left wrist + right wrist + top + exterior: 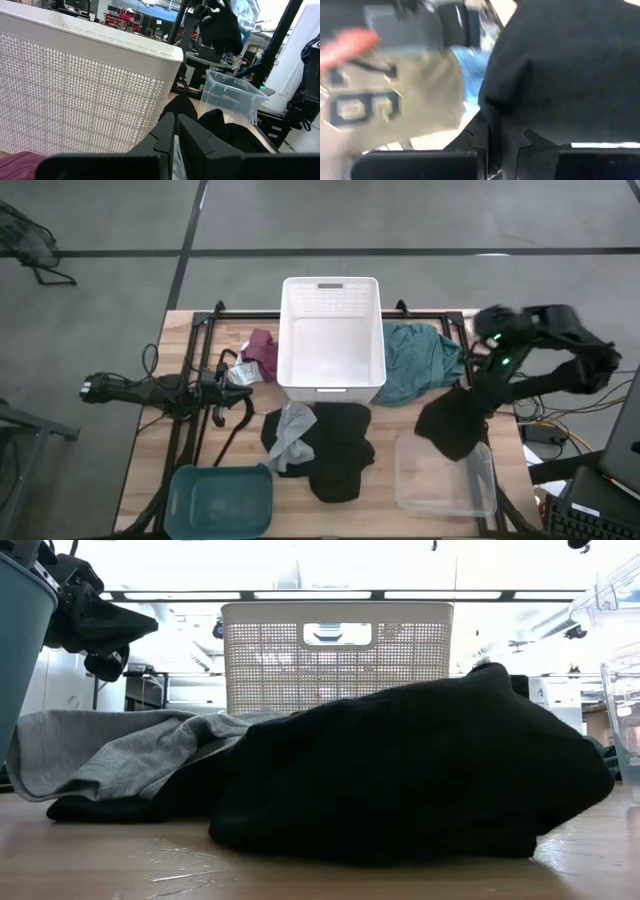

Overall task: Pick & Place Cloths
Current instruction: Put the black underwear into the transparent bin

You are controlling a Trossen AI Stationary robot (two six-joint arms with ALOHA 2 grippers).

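The white basket (331, 337) stands at the middle of the desk's far edge. A maroon cloth (262, 352) lies against its left side and a teal-green cloth (418, 358) against its right. Toward the near edge, a light grey cloth (293, 434) overlaps a black cloth pile (335, 448); a teal tray (221, 500) and a clear tray (447, 480) sit at the near edge. The right gripper (495, 142) is clamped on a black garment (452, 423), which hangs above the clear tray at the right edge. The left gripper (176, 131) rests closed at the left edge.
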